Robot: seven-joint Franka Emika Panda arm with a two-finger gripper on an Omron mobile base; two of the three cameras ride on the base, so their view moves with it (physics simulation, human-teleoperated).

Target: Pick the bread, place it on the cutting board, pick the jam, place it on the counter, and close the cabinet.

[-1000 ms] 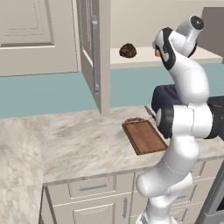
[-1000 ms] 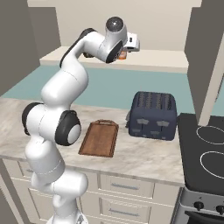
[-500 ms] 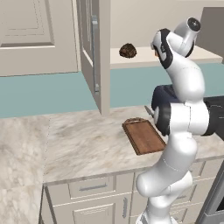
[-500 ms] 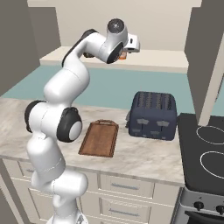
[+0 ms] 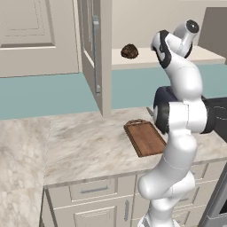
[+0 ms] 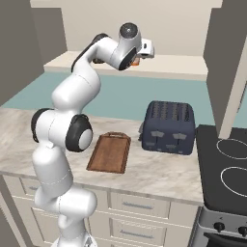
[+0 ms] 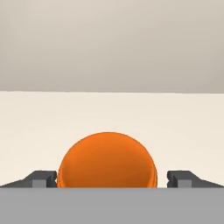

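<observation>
The orange jam (image 7: 107,159) sits on the cream cabinet shelf, low in the hand view. My gripper (image 7: 112,178) is open, one fingertip on each side of the jar, with a narrow gap on the right. A sliver of the jam (image 6: 136,61) peeks out under my hand in the right base view. The dark brown bread (image 5: 129,51) rests on the same shelf, left of my arm. Below it, the reddish-brown cutting board (image 5: 146,137) lies bare on the marbled counter (image 5: 84,146). The cabinet door (image 5: 94,53) stands open.
A dark blue toaster (image 6: 169,126) stands on the counter right of the cutting board (image 6: 110,152). A black stove top (image 6: 226,164) lies further right. Beige drawers (image 5: 95,189) run under the counter edge.
My hand has edged slightly lower towards the jam on the shelf. The bread and cutting board have not moved.
</observation>
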